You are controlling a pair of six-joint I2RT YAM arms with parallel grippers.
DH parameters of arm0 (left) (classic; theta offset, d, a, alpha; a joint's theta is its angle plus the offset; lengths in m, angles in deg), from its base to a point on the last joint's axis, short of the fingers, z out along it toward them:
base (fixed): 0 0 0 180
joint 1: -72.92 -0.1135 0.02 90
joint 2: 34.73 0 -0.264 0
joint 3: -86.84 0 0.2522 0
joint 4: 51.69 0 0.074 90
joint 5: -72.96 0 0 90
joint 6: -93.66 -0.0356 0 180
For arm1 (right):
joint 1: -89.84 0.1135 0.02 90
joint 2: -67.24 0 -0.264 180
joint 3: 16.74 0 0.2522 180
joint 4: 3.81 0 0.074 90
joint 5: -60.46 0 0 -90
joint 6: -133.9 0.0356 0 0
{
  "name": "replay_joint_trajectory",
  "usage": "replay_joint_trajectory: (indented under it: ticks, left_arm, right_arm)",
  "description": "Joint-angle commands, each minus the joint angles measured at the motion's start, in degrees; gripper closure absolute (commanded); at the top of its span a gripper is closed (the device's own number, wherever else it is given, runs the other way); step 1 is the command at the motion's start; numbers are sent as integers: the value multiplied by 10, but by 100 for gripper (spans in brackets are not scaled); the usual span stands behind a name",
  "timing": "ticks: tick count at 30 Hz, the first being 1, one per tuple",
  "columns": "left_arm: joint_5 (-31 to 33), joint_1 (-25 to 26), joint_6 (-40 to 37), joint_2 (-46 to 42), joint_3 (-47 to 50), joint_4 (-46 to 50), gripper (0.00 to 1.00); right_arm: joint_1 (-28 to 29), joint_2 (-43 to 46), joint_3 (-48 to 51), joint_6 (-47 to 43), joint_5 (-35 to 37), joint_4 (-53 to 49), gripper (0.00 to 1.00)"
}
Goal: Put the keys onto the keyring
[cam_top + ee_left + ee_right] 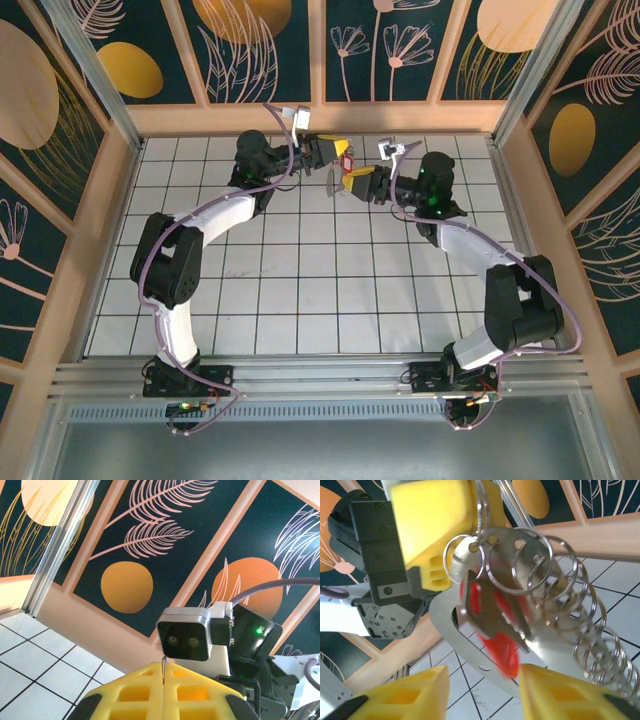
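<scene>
- Two arms meet nose to nose above the far middle of the white tiled surface (pixel 300 290), in front of the leaf-painted back wall.
- The left gripper (pixel 332 150) is closed. In its wrist view the yellow fingers (pixel 125 695) are pressed together, with a thin metal wire (pixel 163 670) pinched in the seam and poking up.
- The keyring (pixel 445 625), a pale silver oval loop, hangs in the air from that grip. In the right wrist view a small split ring (pixel 465 560) at its top runs up against the left gripper's yellow finger.
- A red-headed key (pixel 492 615), partly blurred, dangles on the bunch in front of the pale loop, alongside other steel rings.
- A long coil of wire rings (pixel 590 635) trails from the bunch, down and to the right.
- The right gripper (pixel 355 182) faces it with its jaws apart. Its two yellow fingertips (pixel 405 695) stand either side of the hanging bunch, just below the red key. Whether either one touches the metal cannot be told.
- From above, the bunch shows as a red spot and a thin sliver between the two grippers, clear of the surface.
- The right arm's wrist camera (pixel 182 640) looks straight back at the left gripper.
</scene>
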Motion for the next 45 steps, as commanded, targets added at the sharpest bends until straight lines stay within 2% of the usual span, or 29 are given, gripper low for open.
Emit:
replay_joint_trajectory:
  ticks: [1, 6, 10, 16, 27, 34, 45]
  left_arm:
    - [9, 2, 8, -9, -2, -42, 100]
    - [18, 2, 16, -4, 0, -53, 100]
    - [31, 2, 39, 1, 5, -78, 100]
    - [58, 2, 74, 3, 15, -104, 100]
    - [95, 2, 128, 6, 38, -142, 100]
    - [100, 3, 145, 15, 37, -152, 100]
    - [101, 4, 146, 21, 36, -153, 100]
  right_arm:
    - [-10, 44, 17, -20, -1, -12, 52]
    - [-27, 94, 44, -8, 19, -5, 50]
    - [-38, 105, 33, 47, 75, 19, 48]
    - [-39, 62, -16, 161, 146, 86, 47]
    - [-34, -31, -44, 319, 191, 243, 47]
    - [-17, -65, -53, 343, 196, 274, 46]
    - [16, -99, -86, 337, 190, 270, 47]
